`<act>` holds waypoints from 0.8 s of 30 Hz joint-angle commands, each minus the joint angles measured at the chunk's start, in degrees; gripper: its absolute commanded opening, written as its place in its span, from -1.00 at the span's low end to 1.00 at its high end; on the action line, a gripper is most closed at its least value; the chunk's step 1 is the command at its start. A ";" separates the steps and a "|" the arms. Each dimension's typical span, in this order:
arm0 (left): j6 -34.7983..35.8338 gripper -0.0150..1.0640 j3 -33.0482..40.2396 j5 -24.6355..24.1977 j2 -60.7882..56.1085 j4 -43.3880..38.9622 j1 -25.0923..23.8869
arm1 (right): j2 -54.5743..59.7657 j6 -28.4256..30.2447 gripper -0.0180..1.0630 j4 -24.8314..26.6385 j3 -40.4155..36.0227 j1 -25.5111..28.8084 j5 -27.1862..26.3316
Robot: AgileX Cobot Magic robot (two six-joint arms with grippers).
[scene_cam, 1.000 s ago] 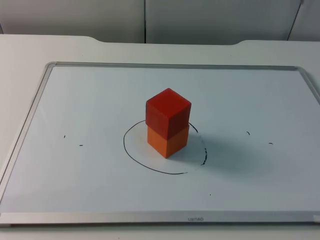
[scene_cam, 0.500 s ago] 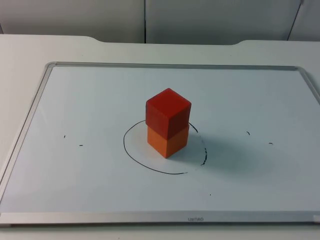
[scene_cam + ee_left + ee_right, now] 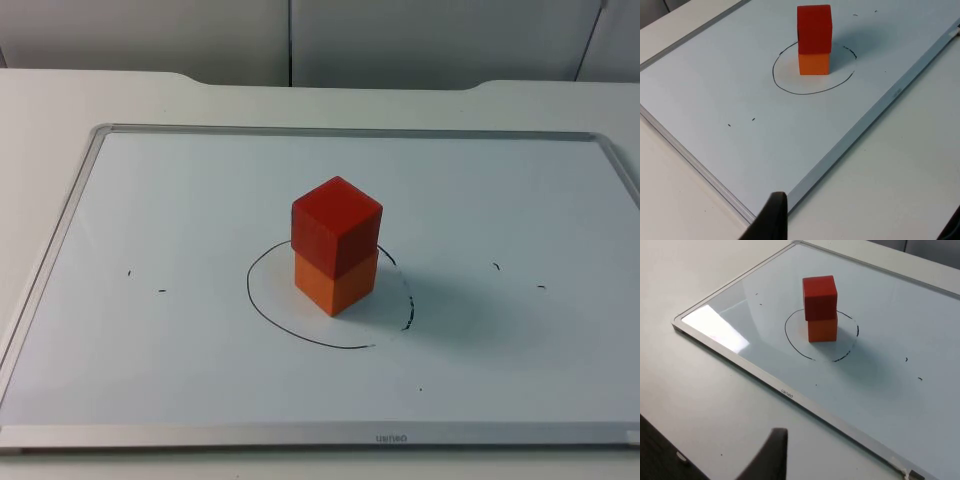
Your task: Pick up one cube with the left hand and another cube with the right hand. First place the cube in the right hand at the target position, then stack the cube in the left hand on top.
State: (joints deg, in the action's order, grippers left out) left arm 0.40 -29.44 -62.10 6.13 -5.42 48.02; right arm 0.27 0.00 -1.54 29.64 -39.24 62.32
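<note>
Red wooden cube sits squarely on orange wooden cube, inside the drawn black circle on the framed whiteboard, white bench. Fingers' state: cannot tell for both grippers.

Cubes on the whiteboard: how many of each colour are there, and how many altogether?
Red cube: 1, on top.
Orange cube: 1, underneath, inside the drawn circle.
Total: 2 cubes.
</note>
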 commanded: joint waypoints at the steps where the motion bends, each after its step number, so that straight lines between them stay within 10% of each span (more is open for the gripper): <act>1: 0.08 0.98 0.12 0.37 -0.26 0.57 0.33 | -0.27 0.00 0.98 0.32 -0.49 0.10 -0.59; 24: -0.01 0.98 0.01 0.50 -6.13 0.43 -0.41 | -0.27 0.00 0.98 0.31 -0.49 1.73 -0.59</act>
State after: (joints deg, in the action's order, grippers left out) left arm 0.40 -29.44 -62.10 0.25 -5.32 47.75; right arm 0.27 0.00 -1.32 29.64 -37.82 62.32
